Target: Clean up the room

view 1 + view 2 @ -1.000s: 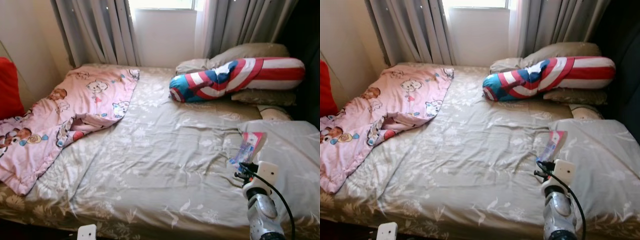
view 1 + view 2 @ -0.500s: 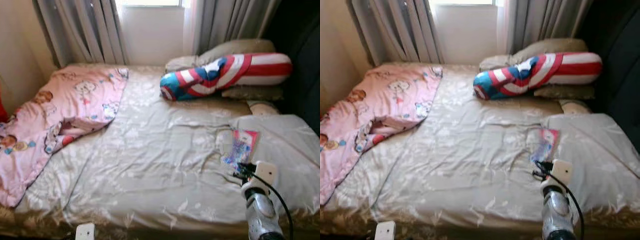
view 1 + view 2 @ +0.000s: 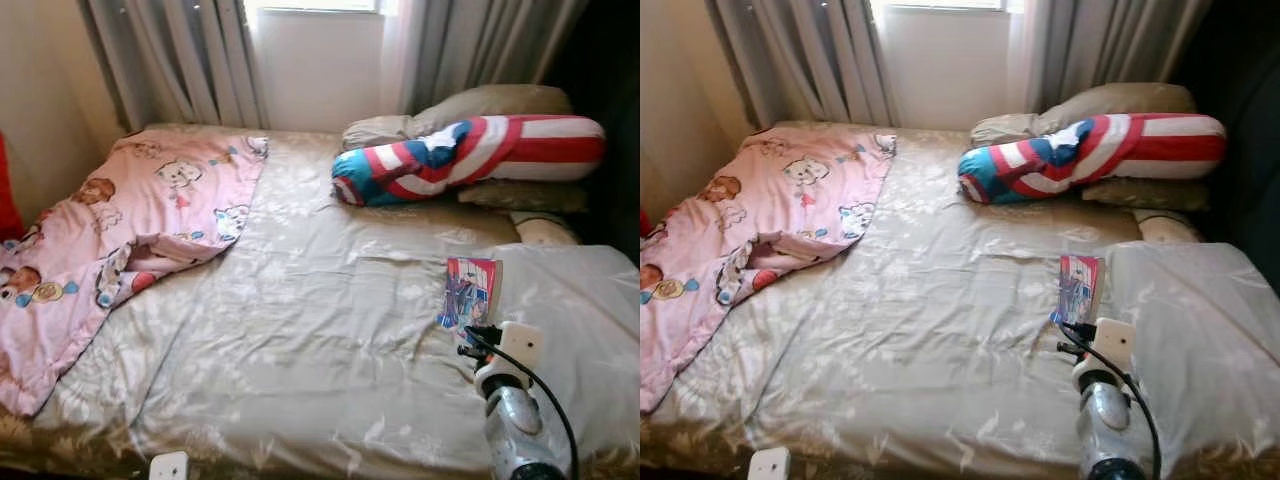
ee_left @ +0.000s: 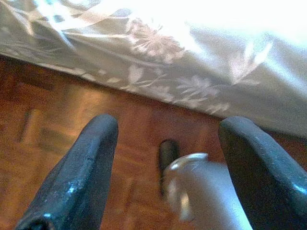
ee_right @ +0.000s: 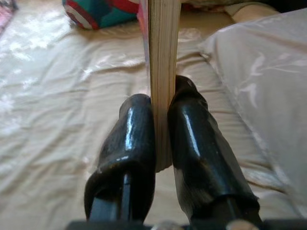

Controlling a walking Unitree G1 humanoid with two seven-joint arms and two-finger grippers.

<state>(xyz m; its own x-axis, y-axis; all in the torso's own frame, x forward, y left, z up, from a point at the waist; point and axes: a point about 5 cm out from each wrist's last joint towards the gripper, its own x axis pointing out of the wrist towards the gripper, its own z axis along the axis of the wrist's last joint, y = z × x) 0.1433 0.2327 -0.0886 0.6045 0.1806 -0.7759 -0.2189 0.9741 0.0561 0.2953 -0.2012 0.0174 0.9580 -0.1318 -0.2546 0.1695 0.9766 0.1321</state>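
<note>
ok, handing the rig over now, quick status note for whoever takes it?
Right gripper: fingers shut on a thin book, held on edge above the bed, next to the grey pillow.
Left gripper: open, idle, low over the wood floor at the bed's edge.
Pink cartoon blanket lies rumpled on the bed's left side; striped bolster rests on the pillows by the window.
Done: book picked up.
Left: put the book away, probably tidy the blanket.

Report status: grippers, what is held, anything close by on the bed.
Right gripper shut on a thin book, held upright over the bed. Left gripper open, low over the wood floor. Grey pillow just beside the book.
</note>
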